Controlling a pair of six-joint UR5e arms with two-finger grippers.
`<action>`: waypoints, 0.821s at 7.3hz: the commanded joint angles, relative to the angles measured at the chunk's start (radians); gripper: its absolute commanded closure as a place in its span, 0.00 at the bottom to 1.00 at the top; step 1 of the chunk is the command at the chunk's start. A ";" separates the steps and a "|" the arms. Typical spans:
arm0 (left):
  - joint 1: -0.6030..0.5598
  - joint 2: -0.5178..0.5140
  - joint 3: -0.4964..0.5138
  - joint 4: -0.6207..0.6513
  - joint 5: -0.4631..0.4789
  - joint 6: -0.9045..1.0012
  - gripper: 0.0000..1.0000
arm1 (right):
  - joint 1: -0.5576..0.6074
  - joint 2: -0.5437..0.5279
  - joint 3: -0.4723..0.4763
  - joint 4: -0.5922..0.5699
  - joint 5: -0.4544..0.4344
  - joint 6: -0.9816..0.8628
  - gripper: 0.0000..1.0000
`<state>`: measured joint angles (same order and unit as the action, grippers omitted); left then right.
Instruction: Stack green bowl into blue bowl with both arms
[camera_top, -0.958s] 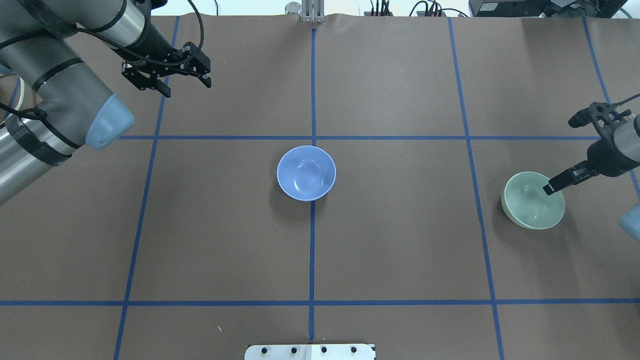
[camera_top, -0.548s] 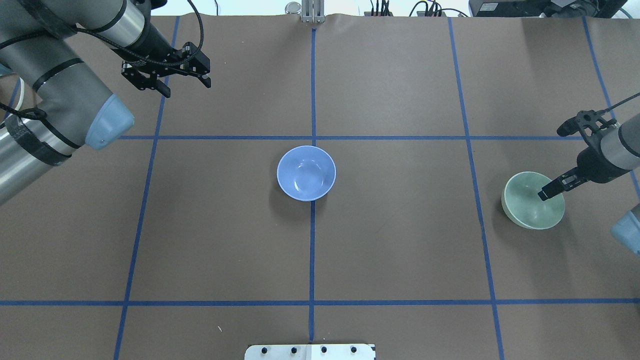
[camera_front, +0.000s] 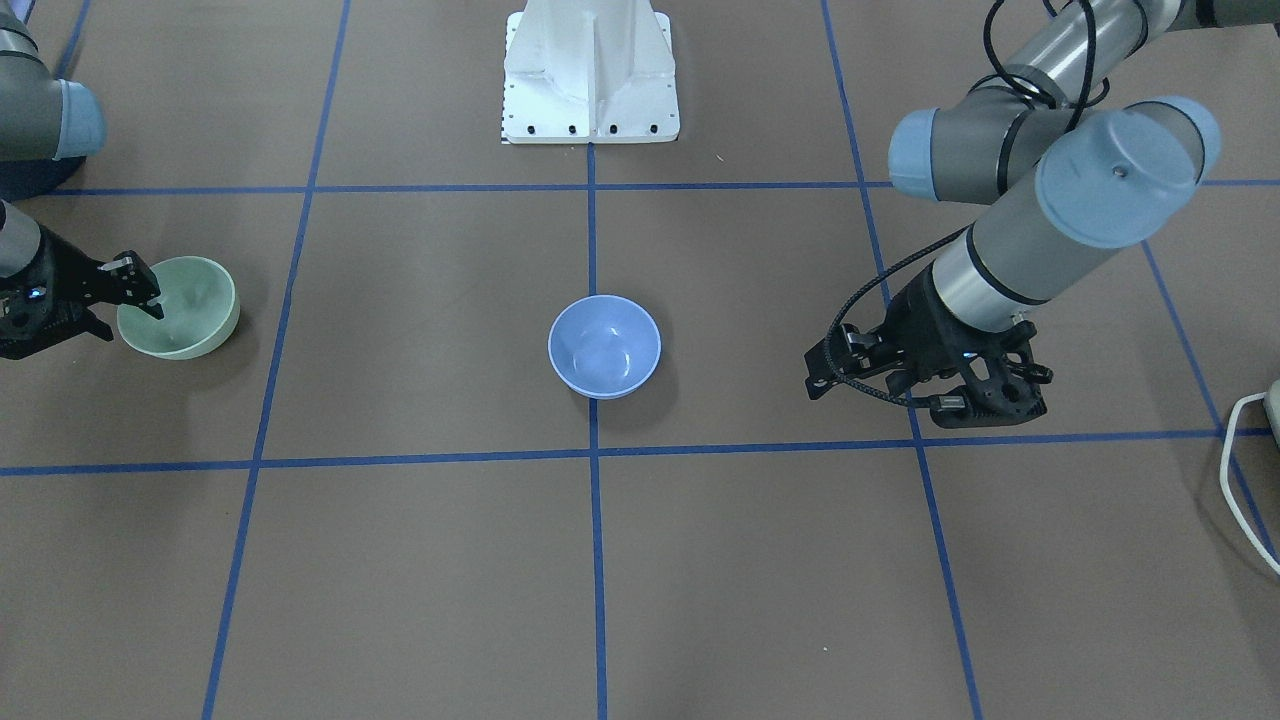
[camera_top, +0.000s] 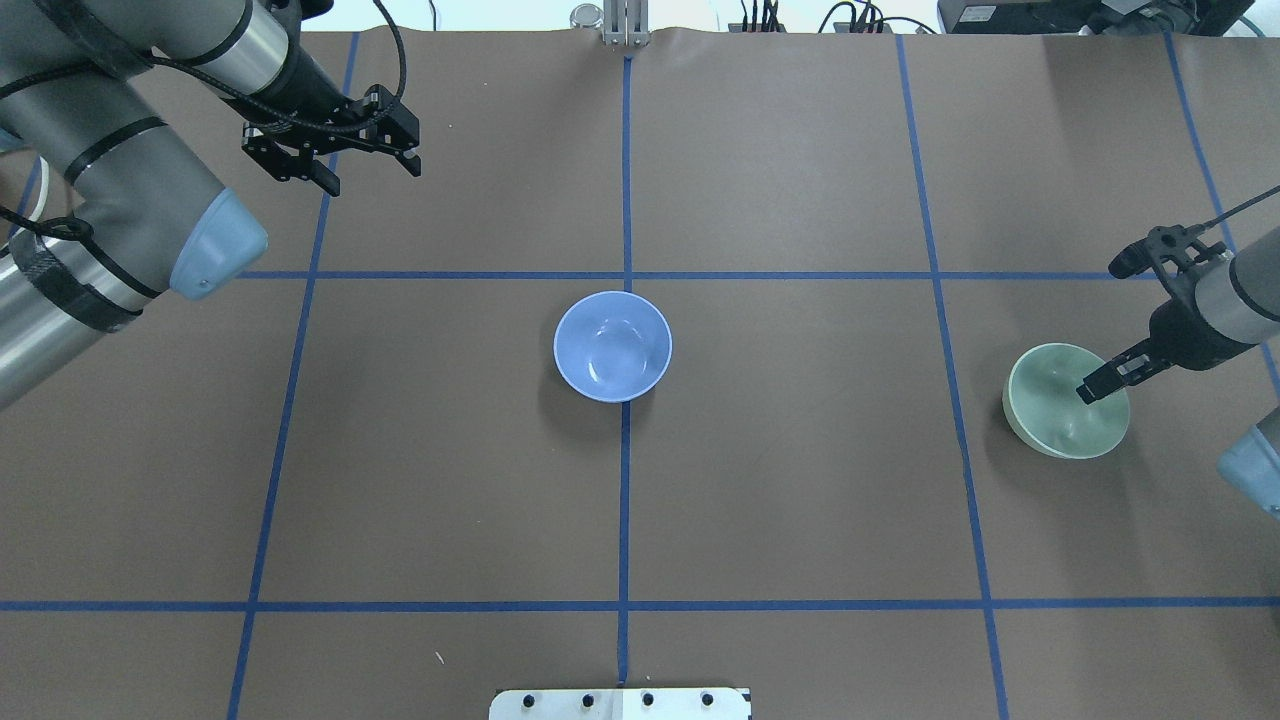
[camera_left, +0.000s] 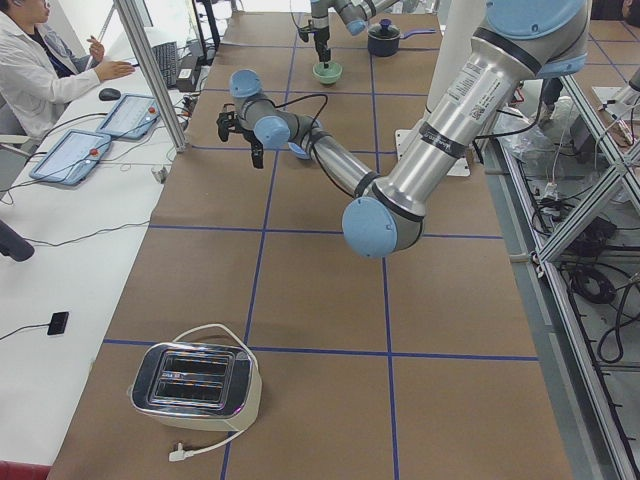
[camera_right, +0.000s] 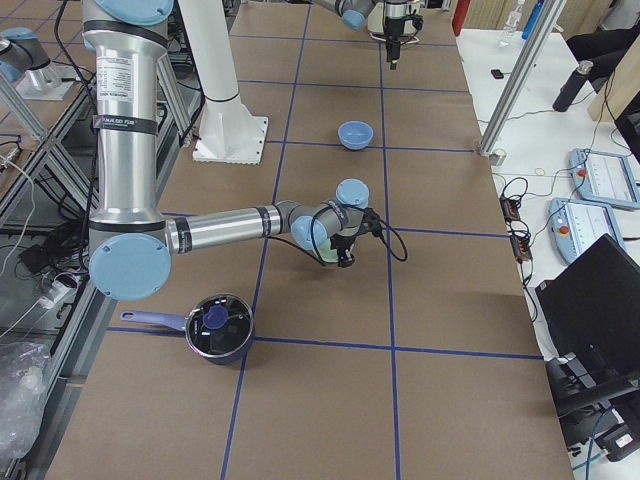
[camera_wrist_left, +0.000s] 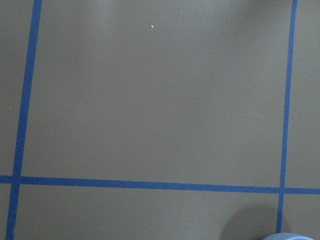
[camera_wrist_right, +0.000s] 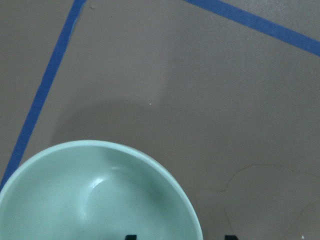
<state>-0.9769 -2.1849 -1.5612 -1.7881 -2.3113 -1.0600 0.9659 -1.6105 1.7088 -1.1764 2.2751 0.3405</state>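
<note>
The pale green bowl (camera_top: 1050, 415) sits upright on the brown table at my right; it also shows in the front view (camera_front: 195, 320) and the right wrist view (camera_wrist_right: 100, 200). My right gripper (camera_top: 1100, 385) is open and straddles the bowl's rim, one finger inside and one outside (camera_front: 128, 312). Both fingertips show at the bottom edge of the right wrist view. The blue bowl (camera_top: 612, 346) stands upright and empty at the table's middle (camera_front: 604, 346). My left gripper (camera_top: 368, 172) is open and empty, hovering over the far left of the table, well away from both bowls.
The white pedestal (camera_front: 590, 70) stands at the near middle edge. A toaster (camera_left: 195, 385) sits at the table's left end and a dark lidded pot (camera_right: 218, 328) at its right end. An operator (camera_left: 40, 60) sits beyond the far side.
My right gripper has shifted a little leftward and lower, so its finger reaches deeper into the green bowl. The left arm and both bowls have not moved.
</note>
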 joint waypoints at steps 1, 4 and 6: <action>0.001 0.001 0.001 -0.001 0.001 0.000 0.03 | -0.012 0.003 -0.005 0.000 -0.002 0.000 0.70; 0.001 0.001 0.003 -0.001 0.001 0.000 0.03 | -0.010 0.009 -0.003 -0.002 -0.002 0.000 0.88; 0.001 0.001 0.010 -0.005 0.001 0.002 0.03 | -0.010 0.014 -0.005 -0.002 -0.002 0.009 0.89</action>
<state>-0.9756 -2.1844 -1.5541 -1.7904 -2.3102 -1.0596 0.9554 -1.5996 1.7047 -1.1780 2.2740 0.3438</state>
